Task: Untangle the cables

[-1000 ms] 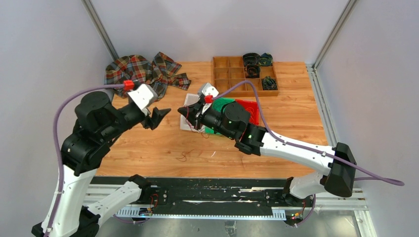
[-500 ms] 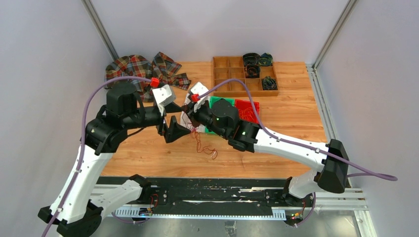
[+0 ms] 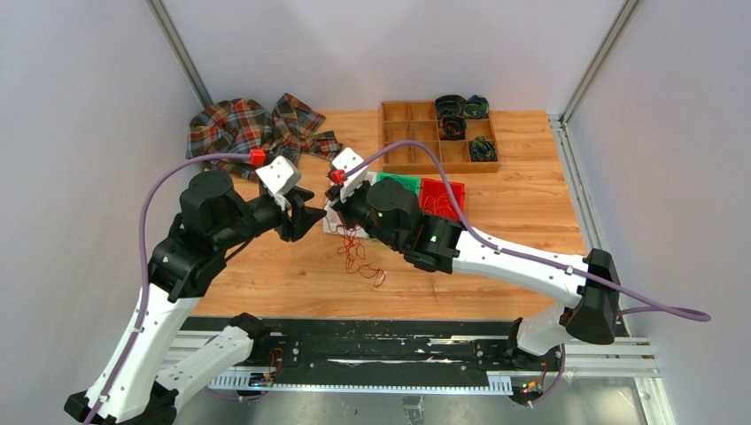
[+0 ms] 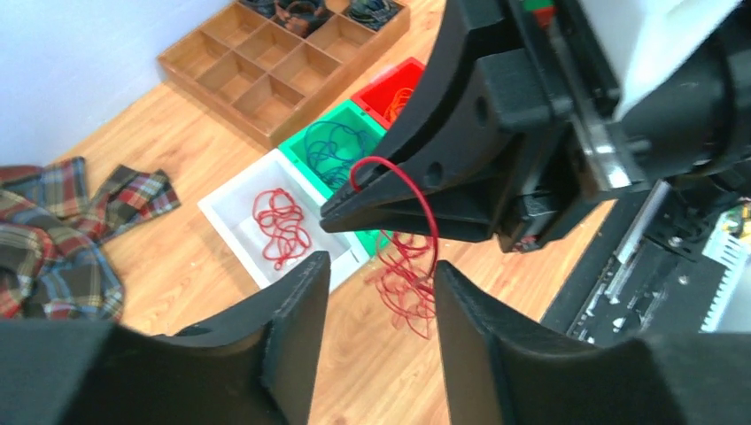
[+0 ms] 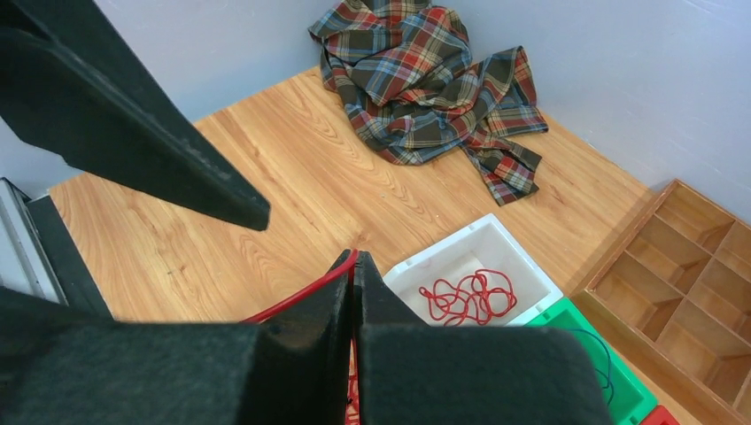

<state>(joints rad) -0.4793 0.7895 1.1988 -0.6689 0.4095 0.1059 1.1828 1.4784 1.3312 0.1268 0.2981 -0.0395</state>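
Note:
My right gripper is shut on a strand of a tangled red cable, which hangs from it down to the wooden table. In the right wrist view the shut tips pinch the red strand. My left gripper is open and empty, just left of the right gripper's tip. In the left wrist view its open fingers frame the hanging tangle below a red loop. Another red cable lies in a white bin.
A green bin and a red bin with cables sit beside the white bin. A wooden compartment tray with coiled cables stands at the back. A plaid cloth lies at the back left.
The right gripper has kept hold of the red tangle and stayed about in place. The left arm swung in toward it, then drew back slightly, still open.

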